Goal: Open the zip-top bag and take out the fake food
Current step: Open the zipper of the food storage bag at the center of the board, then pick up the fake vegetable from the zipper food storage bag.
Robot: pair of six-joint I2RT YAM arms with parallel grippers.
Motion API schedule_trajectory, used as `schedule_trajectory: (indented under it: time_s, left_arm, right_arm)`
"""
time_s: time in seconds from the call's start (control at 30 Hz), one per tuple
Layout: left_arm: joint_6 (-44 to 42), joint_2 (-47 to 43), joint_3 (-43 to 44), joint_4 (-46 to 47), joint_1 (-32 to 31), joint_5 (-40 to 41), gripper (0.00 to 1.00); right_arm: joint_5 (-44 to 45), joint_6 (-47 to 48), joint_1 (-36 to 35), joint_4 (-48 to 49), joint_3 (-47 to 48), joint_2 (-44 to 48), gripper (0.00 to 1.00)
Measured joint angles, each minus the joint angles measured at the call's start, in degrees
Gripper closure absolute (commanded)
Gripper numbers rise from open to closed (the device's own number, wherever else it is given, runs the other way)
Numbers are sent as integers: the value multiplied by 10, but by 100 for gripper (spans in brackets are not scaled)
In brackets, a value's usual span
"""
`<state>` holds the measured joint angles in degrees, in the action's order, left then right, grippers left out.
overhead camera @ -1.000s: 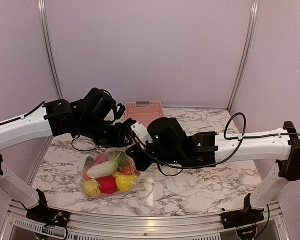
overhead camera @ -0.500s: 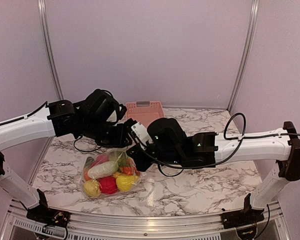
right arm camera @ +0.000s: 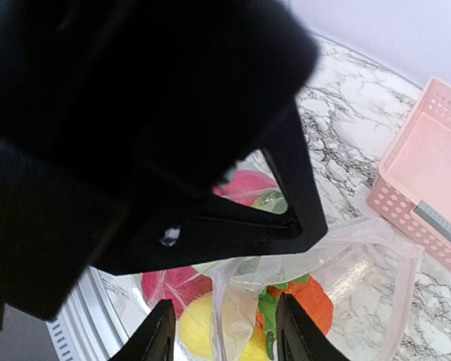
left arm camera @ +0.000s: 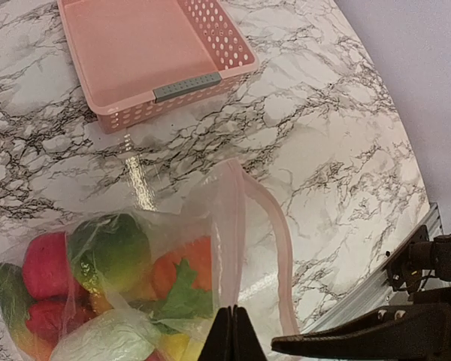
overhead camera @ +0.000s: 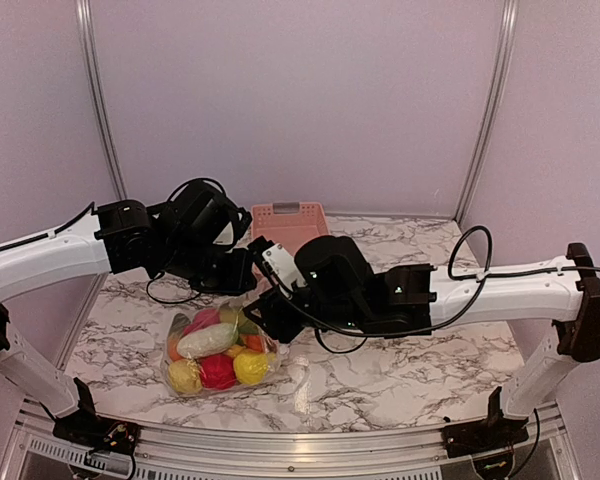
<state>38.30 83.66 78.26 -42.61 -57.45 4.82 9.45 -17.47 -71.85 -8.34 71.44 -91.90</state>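
The left pincer (left arm camera: pixel 233 336) is squeezed tight on the edge of the big see-through crinkly plastic bag (left arm camera: pixel 218 218). The right pincer (right arm camera: pixel 224 335) is spread apart, with bag plastic between its fingers. The bag lies on the white marble table (left arm camera: pixel 323 135). Its top looks a bit open, I think. The shiny plastic fruits and vegetables (left arm camera: pixel 109 252) are all inside — none is out yet. The pink slotted plastic basket (left arm camera: pixel 203 81) nearby has nothing in it.

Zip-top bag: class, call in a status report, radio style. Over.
Left gripper shut on zip-top bag film. Right gripper open, straddling the bag's edge. Fake food inside bag. Pink basket stands apart, nothing blocking.
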Motion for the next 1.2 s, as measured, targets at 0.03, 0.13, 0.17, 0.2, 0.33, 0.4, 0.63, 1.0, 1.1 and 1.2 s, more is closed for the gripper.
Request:
schedule_trajectory:
  time_s: [0.03,0.13,0.17,0.2,0.33,0.4,0.63,1.0,1.1,1.2]
  left_arm:
    - [-2,0,0,-1,0,3,100]
    - [-5,0,0,-2,0,7,100]
    - [-6,0,0,-2,0,7,100]
    - [-8,0,0,-2,0,8,100]
    - [-13,0,0,-1,0,8,100]
    - [-15,0,0,1,-2,7,100]
    - [-15,0,-1,21,-12,2,100]
    - [-3,-3,-20,70,-22,2,100]
    - [1,-6,-26,80,-22,2,100]
    - [3,-10,-29,82,-23,2,100]
  right_arm:
    - [-1,1,0,0,0,1,50]
    - [-6,-3,1,1,-10,16,51]
    - [-10,-5,3,2,-17,27,53]
    - [-16,-9,6,3,-25,39,55]
    - [-46,-28,30,20,-70,94,62]
    - [-66,-38,54,29,-88,110,63]
    - [-132,-49,93,71,-133,88,64]
    - [-203,-57,120,164,-159,3,62]
    - [-211,-71,120,190,-159,-17,61]
    - [-214,-90,120,213,-159,-33,61]
